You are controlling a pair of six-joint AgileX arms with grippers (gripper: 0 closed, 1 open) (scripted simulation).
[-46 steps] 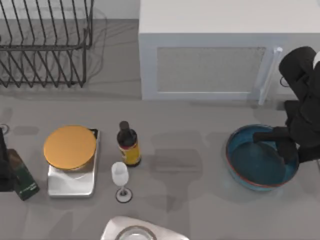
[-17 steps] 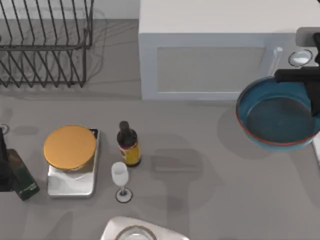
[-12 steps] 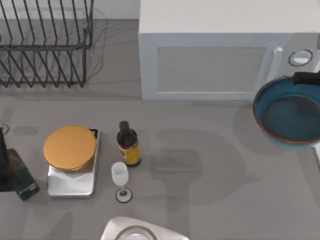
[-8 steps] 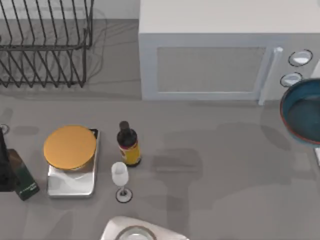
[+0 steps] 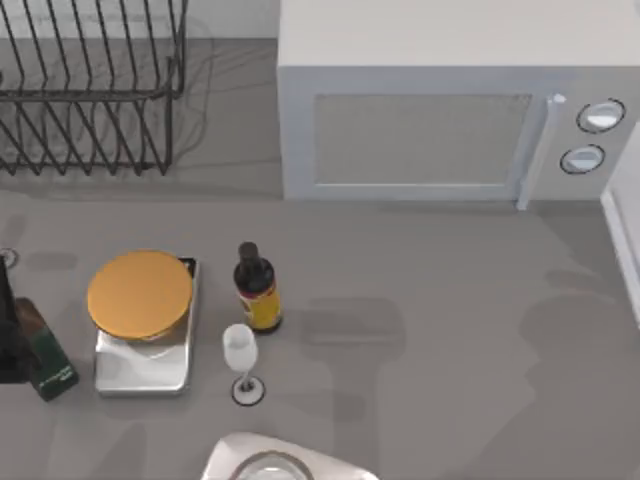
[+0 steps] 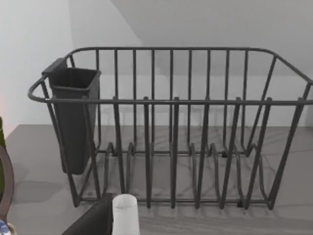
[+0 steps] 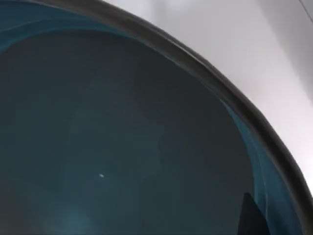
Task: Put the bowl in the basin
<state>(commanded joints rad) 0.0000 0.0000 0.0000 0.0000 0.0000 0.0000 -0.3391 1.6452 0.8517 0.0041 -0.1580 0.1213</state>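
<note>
- The bowl (image 7: 112,147) sat right under the right arm's wrist camera, its blue inside very close, with a pale surface past its rim at about two o'clock.
- I could not tell how the right claw gripped.
- The basin (image 5: 285,462) lay at three o'clock on the table (image 5: 450,330).
- The left arm waited by the rack (image 6: 171,127).
</note>
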